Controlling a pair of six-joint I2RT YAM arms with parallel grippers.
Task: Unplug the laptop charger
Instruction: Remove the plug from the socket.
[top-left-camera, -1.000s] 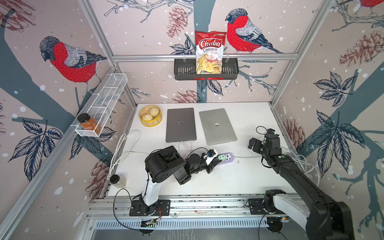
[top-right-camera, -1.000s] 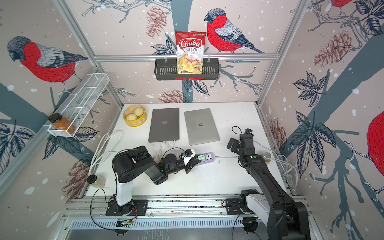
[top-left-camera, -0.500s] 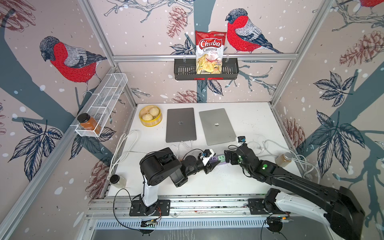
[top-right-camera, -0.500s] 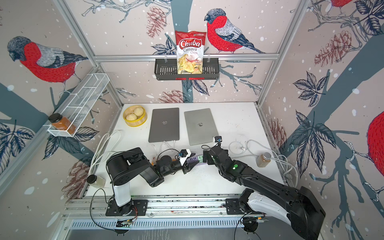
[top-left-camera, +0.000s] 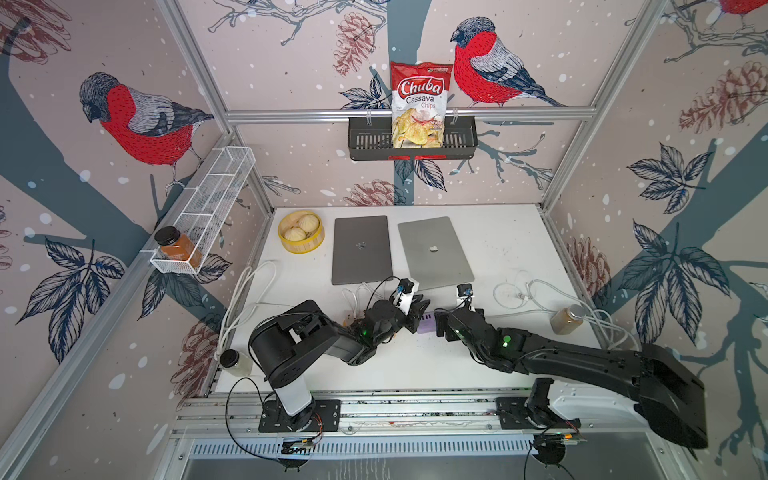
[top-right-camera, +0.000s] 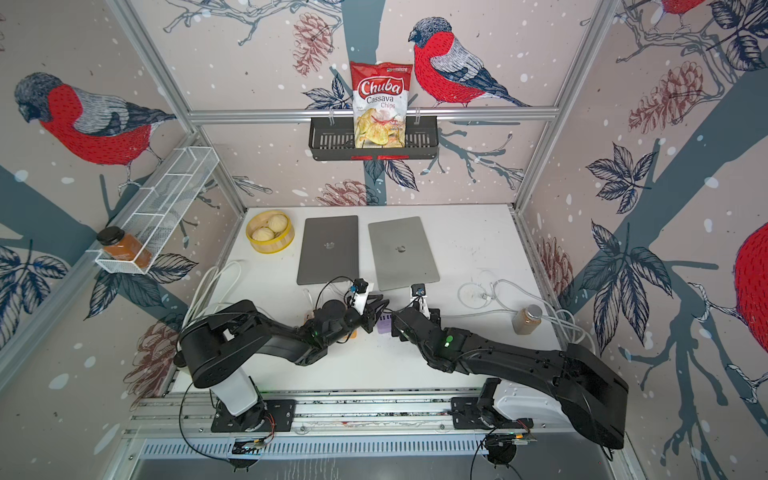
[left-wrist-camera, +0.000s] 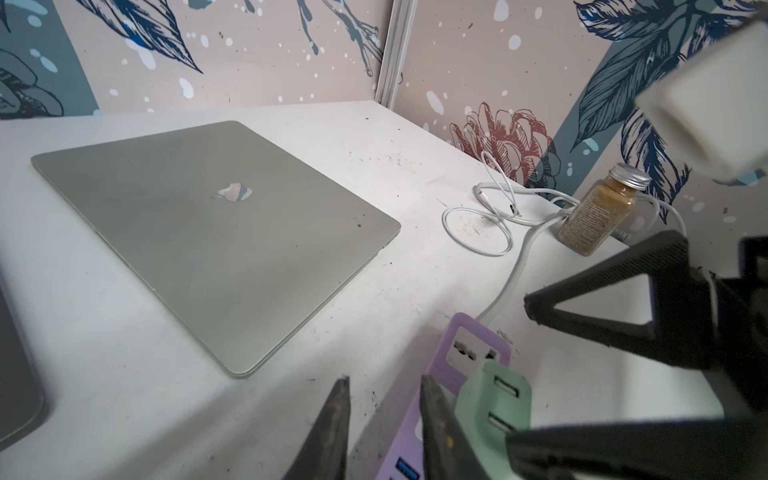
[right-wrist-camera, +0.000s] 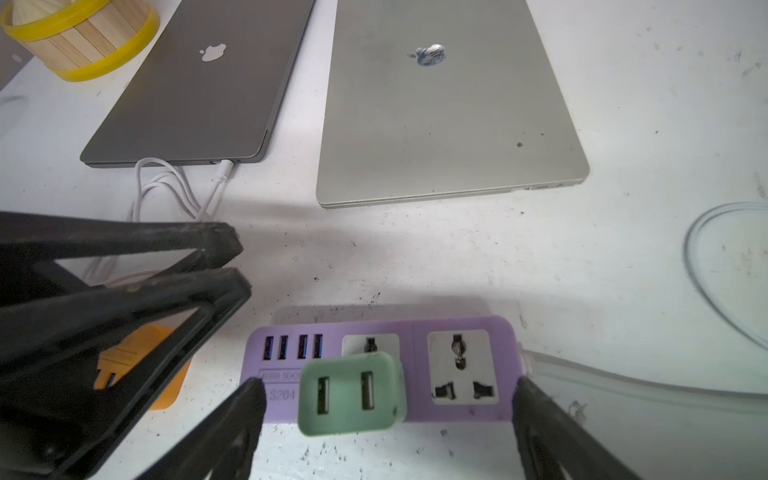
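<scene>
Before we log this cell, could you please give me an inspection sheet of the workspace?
Surface: white table, scuffed.
Job's things: orange plug lying beside purple strip; green charger plugged into it; dark laptop cabled; silver laptop, no cable seen.
Clutter: bun basket, spice jar.
Hands: left hand almost shut, empty; right hand open, spanning the strip.
Cables: white cable in dark laptop; loose coil near spice jar.
Surroundings: bird-print walls; chips in black basket; jar in wire rack.
</scene>
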